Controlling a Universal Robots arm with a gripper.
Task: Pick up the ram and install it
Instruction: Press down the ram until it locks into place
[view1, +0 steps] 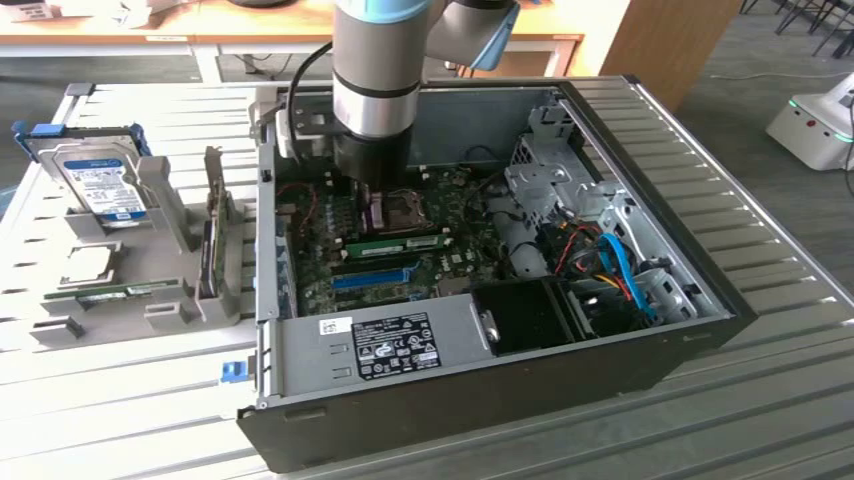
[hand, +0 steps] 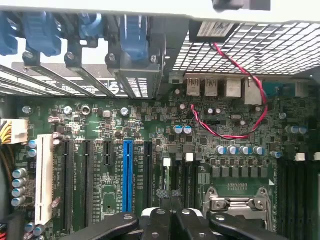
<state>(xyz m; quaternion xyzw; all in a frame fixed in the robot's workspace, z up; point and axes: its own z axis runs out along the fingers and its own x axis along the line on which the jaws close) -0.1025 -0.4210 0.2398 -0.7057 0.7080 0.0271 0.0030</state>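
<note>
Arm inside the open PC case, gripper (hand: 170, 197) clenched with nothing in it, over the motherboard.

In the exterior view the arm (view1: 378, 70) reaches down into the case (view1: 667, 330) beside the CPU socket (view1: 399, 209). A green ram (view1: 396, 243) stick with a white label lies seated on the motherboard (view1: 400, 265) just below the socket, with the blue slot (view1: 370, 276) next to it. In the wrist view the two black fingertips (hand: 163, 196) meet, closed together above the board between the black slots, near the blue slot and the metal socket frame. A red wire (hand: 240, 100) loops across the board. Outside the case, at the exterior view's left, a grey rack (view1: 147, 250) holds a hard drive (view1: 100, 180) with a blue-and-white label, its text unreadable, and another green stick (view1: 114, 293) lying low. A white sticker (view1: 400, 342) with black marks sits on the case's metal cover; no brand can be read.
</note>
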